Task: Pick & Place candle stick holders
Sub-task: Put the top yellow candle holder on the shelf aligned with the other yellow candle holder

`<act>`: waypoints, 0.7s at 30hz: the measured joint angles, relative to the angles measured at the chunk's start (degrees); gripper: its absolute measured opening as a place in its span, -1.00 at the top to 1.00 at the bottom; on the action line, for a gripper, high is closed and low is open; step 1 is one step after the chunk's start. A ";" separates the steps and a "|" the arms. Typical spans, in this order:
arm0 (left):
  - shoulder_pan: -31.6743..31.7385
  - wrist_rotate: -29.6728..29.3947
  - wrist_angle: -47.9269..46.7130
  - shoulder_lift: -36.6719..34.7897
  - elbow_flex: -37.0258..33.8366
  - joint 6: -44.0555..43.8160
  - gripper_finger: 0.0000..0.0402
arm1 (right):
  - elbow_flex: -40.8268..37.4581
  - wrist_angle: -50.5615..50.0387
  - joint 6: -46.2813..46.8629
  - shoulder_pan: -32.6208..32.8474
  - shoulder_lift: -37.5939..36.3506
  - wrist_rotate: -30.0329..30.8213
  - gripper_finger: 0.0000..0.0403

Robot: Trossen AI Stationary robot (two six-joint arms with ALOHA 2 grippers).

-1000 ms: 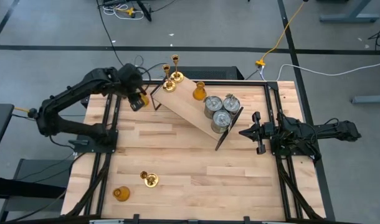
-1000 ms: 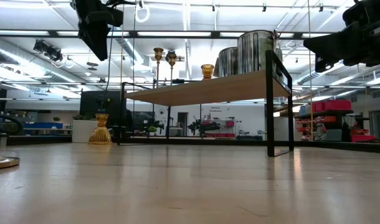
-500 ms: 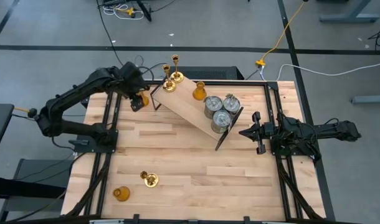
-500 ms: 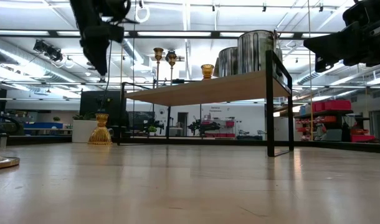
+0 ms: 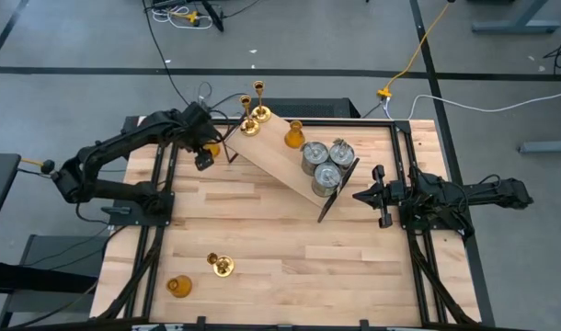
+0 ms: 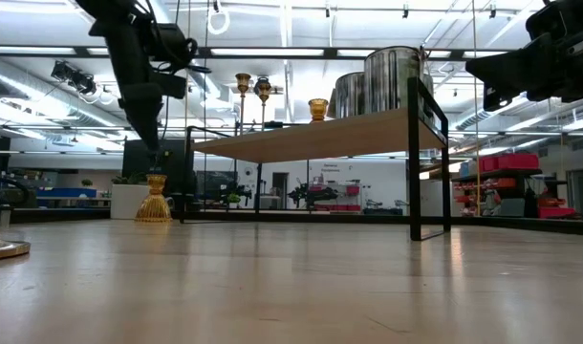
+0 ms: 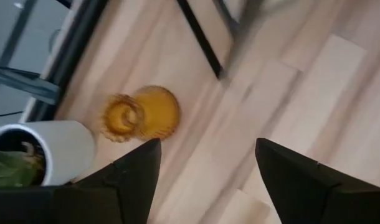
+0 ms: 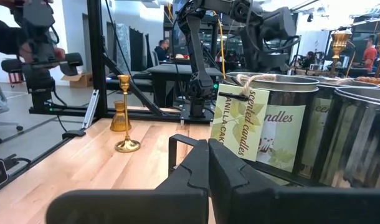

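Observation:
My left gripper (image 7: 205, 180) is open above the table's far left corner, close over a squat amber glass holder (image 7: 140, 115) that stands on its base on the table; it also shows in the low view (image 6: 156, 199). On the raised wooden shelf (image 5: 280, 161) stand two brass sticks (image 5: 254, 118), one amber holder (image 5: 294, 136) and three silver cylinders (image 5: 326, 164). A third brass stick (image 5: 221, 265) and an amber holder (image 5: 177, 286) stand near the table's front left. My right gripper (image 5: 377, 196) is shut and empty at the right, beside the shelf's end.
A white pot with a green plant (image 7: 47, 152) stands right beside the amber holder under my left gripper. The shelf's black leg frame (image 7: 199, 37) is close by it. Bare tabletop (image 5: 299, 248) lies between the shelf and the table's near edge.
My left gripper has gone down toward the amber holder at the table's far left corner and has tipped to point more steeply downward. Its fingers have stayed open. Nothing on the table or the shelf has moved.

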 joint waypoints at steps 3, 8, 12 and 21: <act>0.92 -0.78 2.40 0.00 -0.44 0.13 -0.31 | 0.00 -0.01 0.00 -0.01 0.00 0.01 0.99; 2.79 -0.81 4.88 0.00 -0.48 1.63 -0.30 | 0.00 0.00 -0.01 -0.01 0.00 0.01 0.99; 3.55 -2.02 4.90 0.00 -0.48 1.78 -0.30 | 0.00 0.01 0.00 -0.01 0.00 -0.01 0.99; 3.52 -2.29 4.88 3.54 -0.48 2.94 -0.30 | 0.00 0.01 -0.02 0.01 0.00 -0.01 0.99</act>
